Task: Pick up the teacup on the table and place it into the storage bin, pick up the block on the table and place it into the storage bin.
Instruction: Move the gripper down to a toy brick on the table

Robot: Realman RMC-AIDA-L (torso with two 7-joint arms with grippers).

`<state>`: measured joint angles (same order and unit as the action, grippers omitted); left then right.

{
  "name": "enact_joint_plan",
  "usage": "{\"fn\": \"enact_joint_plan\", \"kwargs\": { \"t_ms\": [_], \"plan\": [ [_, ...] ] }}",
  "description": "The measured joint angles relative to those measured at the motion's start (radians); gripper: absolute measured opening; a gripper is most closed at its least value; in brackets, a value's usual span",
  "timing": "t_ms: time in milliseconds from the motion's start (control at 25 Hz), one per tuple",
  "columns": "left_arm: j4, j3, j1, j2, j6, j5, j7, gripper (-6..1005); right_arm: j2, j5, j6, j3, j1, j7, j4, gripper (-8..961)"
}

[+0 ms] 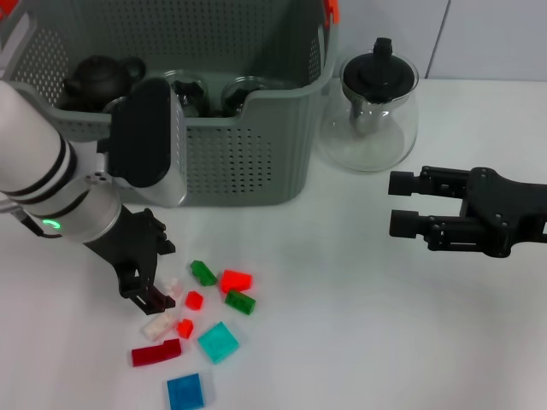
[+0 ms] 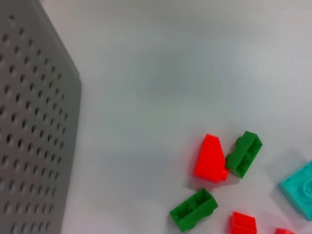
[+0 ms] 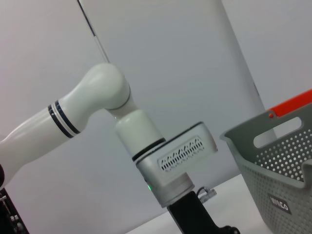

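We see the left gripper (image 1: 156, 301) down on the table in front of the storage bin (image 1: 244, 154), its jaws mostly open around a pale block (image 1: 162, 323) at the edge of the scattered bricks. Right of it lie a green brick (image 1: 203, 272), a red wedge (image 1: 236, 280), a teal tile (image 1: 219, 342) and a blue tile (image 1: 185, 392). Inside the storage bin sits a dark clay teapot (image 1: 100, 79). Right of the bin stands a glass teapot (image 1: 370, 107). Farther right the right gripper (image 1: 408, 205) hovers with jaws apart, holding nothing.
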<state>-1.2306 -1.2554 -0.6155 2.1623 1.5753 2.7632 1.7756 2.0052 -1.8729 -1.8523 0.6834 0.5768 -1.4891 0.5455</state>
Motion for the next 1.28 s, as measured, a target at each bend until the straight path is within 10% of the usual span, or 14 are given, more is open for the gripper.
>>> {"fn": "enact_joint_plan", "kwargs": {
  "t_ms": [840,920,1280],
  "plan": [
    [0.082,-0.004,-0.014,0.001,-0.056,0.004,-0.021,638,0.000,0.000,0.002,-0.010,-0.002,0.007,-0.002,794],
    [0.092,-0.004,-0.015,0.001,-0.061,0.004,-0.022,394,0.000,0.000,0.002,-0.010,-0.002,0.007,-0.002,794],
    [0.104,-0.004,-0.016,0.004,-0.071,0.000,-0.022,384,0.000,0.000,0.007,-0.010,-0.002,0.007,-0.002,794]
  ]
}}
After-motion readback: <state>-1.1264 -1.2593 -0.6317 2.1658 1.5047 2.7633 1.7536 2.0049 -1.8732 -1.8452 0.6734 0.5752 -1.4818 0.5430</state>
